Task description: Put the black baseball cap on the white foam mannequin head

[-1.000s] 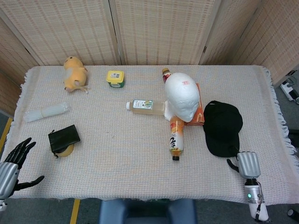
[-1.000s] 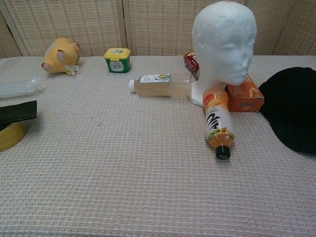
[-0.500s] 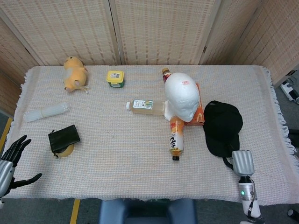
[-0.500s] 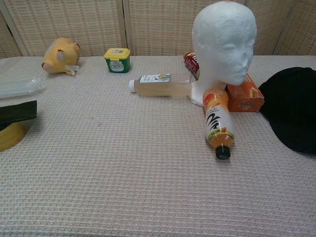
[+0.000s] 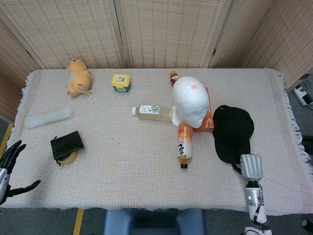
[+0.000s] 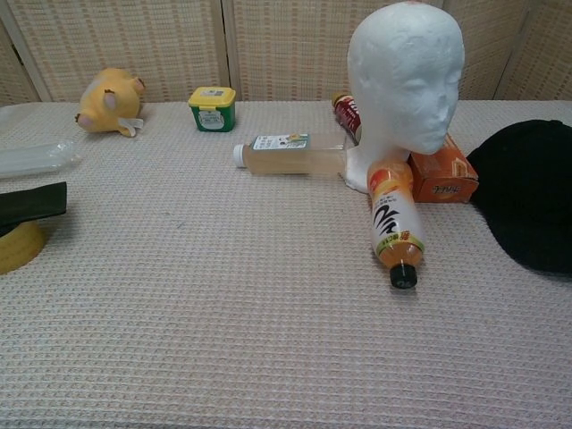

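Note:
The black baseball cap (image 5: 233,133) lies flat on the table just right of the white foam mannequin head (image 5: 190,101), brim toward me. The mannequin head stands upright, and in the chest view the head (image 6: 407,76) is bare with the cap (image 6: 527,192) at the right edge. My right hand (image 5: 248,168) is at the near end of the cap's brim, back facing up. Its thumb sticks out to the side and its fingertips are hidden at the brim. My left hand (image 5: 8,165) hangs off the table's front-left corner, fingers spread, holding nothing.
An orange juice bottle (image 5: 185,142) lies in front of the mannequin head, with a clear bottle (image 5: 151,111) to its left and an orange box (image 5: 209,116) behind it. A black wallet on a tape roll (image 5: 67,146), a plastic bag (image 5: 48,117), a yellow plush (image 5: 78,76) and a green jar (image 5: 120,82) lie further left.
My right hand has moved slightly to the left at the cap's brim, and the cap's near edge has shifted slightly. My left hand has drawn back to the left.

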You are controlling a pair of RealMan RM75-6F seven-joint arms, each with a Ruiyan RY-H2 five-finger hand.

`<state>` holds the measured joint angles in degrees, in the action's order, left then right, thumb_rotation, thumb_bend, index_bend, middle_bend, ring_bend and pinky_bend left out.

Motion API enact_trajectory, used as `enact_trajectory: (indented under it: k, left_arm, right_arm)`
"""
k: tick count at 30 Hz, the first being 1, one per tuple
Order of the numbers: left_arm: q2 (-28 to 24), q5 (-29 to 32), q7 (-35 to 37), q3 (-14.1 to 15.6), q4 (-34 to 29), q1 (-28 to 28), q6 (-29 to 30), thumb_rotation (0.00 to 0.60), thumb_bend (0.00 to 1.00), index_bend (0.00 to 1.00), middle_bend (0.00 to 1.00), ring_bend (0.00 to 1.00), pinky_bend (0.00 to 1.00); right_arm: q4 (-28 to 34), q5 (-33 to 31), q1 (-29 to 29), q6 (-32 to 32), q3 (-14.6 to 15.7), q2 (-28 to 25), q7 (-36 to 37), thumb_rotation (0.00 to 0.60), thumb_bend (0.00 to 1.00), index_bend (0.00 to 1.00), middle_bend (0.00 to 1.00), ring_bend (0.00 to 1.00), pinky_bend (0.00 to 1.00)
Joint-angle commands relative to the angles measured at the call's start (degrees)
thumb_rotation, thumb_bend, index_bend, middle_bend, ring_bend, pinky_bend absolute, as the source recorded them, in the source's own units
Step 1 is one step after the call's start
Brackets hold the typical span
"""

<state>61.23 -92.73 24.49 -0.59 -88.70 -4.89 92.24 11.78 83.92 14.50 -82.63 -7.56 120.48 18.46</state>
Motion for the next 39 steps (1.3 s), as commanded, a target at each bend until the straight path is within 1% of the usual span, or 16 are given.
enact_trajectory:
  k: [1,7,11,13,16,22,25,28,32,39]
  left_arm:
    - [0.2,0.3,0.3,-0.4,0.0,0.1,0.3,0.600,0.18,0.02,0.00,0.03,0.21]
    - [0.5,0.4,0.7,-0.8,0.2,0.5,1.3,0.600,0.18,0.02,0.00,0.03,0.21]
    - [0.5,0.7,0.8,-1.0,0.1,0.6,1.4,0.600,0.19,0.02,0.00,0.03,0.21]
    - [0.6,0.9,0.6,-1.1,0.0,0.7,1.4,0.600,0.21,0.03,0.00,0.04,0.21]
    - [0.7,1.0,0.3,-1.3,0.0,0.7,1.4,0.600,0.22,0.03,0.00,0.04,0.21]
    - [0.9,0.9,-0.2,-1.4,0.1,0.8,1.5,0.600,0.21,0.03,0.00,0.04,0.21]
    - [0.9,0.8,-0.1,-1.5,0.3,0.8,1.6,0.600,0.21,0.03,0.00,0.04,0.21]
    - [1.0,0.7,0.0,-1.6,0.5,0.8,1.7,0.600,0.20,0.03,0.00,0.04,0.21]
    - [1.0,0.9,0.0,-1.6,0.7,0.8,1.5,0.600,0.20,0.03,0.00,0.03,0.21]
    - [1.2,0.9,-0.1,-1.7,1.0,0.8,1.4,0.600,0.20,0.03,0.00,0.04,0.21]
  right_arm:
    - [0.0,-0.4,0.4,0.0,-0.4,0.2,0.3,0.600,0.31,0.42,1.00,1.00,1.00]
    - [0.4,-1.2,1.1,-0.2,-1.1,-0.2,1.5,0.600,0.37,0.49,1.00,1.00,1.00]
    - [1.0,-1.9,1.7,-0.2,-1.9,-1.1,2.4,0.600,0.46,0.52,1.00,1.00,1.00]
    - [1.4,-2.5,2.1,-0.3,-2.5,-1.5,2.7,0.600,0.49,0.56,1.00,1.00,1.00]
    - [2.2,-3.1,2.7,-0.8,-3.3,-2.3,2.9,0.600,0.52,0.62,1.00,1.00,1.00]
    - [4.3,-4.2,3.5,-1.3,-4.6,-3.4,3.3,0.600,0.52,0.70,1.00,1.00,1.00]
    - [6.2,-5.4,4.2,-1.4,-5.9,-3.9,3.8,0.600,0.52,0.76,1.00,1.00,1.00]
    - [8.4,-6.5,4.9,-1.3,-7.4,-5.1,4.0,0.600,0.49,0.79,1.00,1.00,1.00]
    - [12.0,-8.1,6.2,-1.4,-9.7,-7.3,3.6,0.600,0.48,0.80,1.00,1.00,1.00]
    - [21.5,-10.3,8.1,-1.3,-13.2,-12.4,0.7,0.600,0.48,0.80,1.00,1.00,1.00]
